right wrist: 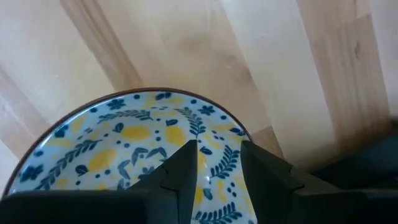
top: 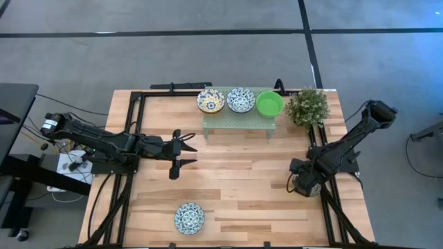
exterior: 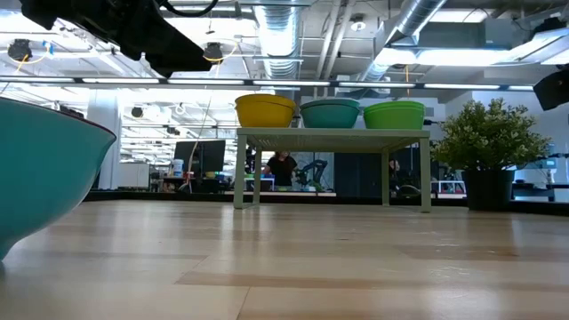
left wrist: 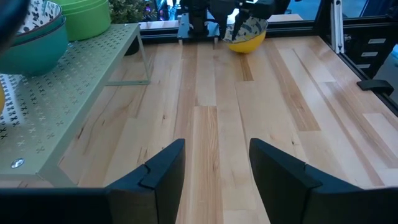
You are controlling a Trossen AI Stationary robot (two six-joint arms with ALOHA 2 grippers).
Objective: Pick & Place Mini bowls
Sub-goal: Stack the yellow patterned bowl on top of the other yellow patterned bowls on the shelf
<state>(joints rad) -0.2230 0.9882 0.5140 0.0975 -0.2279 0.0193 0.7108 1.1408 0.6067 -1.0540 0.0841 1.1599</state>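
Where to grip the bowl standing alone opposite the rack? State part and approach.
Grip the bowl by its rim, one finger inside and one outside, coming straight down. It stands upright, mouth up, and its rounded wall flares outward, so a pinch across the outside would likely slip. Nothing crowds it; the rim side toward the left gripper looks handiest.

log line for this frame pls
left end effector: open, mid-table, empty | right end effector: over patterned bowl, right table edge | rack: three bowls | front bowl: untouched
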